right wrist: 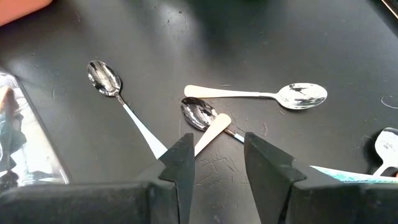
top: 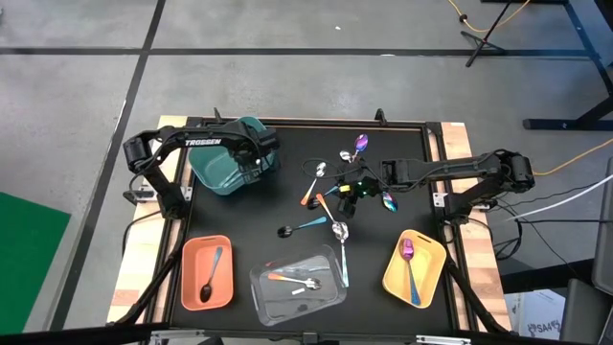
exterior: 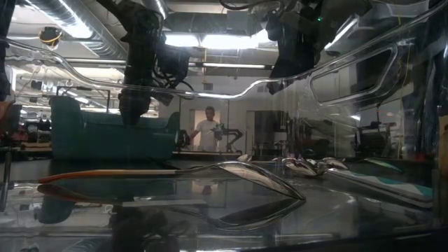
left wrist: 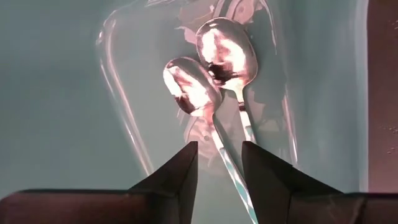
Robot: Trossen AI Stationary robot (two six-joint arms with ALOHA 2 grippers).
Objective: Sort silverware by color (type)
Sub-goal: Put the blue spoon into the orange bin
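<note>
You are in a workshop-like lab: exposed silver ceiling ducts [exterior: 70, 24], grey concrete floor [top: 287, 86], trailing orange cable [top: 488, 17].

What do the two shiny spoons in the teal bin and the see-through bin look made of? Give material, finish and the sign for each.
Two shiny spoons in the teal bin: probably polished metal; their bowls mirror the light. The bin itself: likely plastic, smooth, evenly coloured, faintly reflective. See-through bin: likely clear glossy plastic; the dark table shows through, edges glint.
</note>
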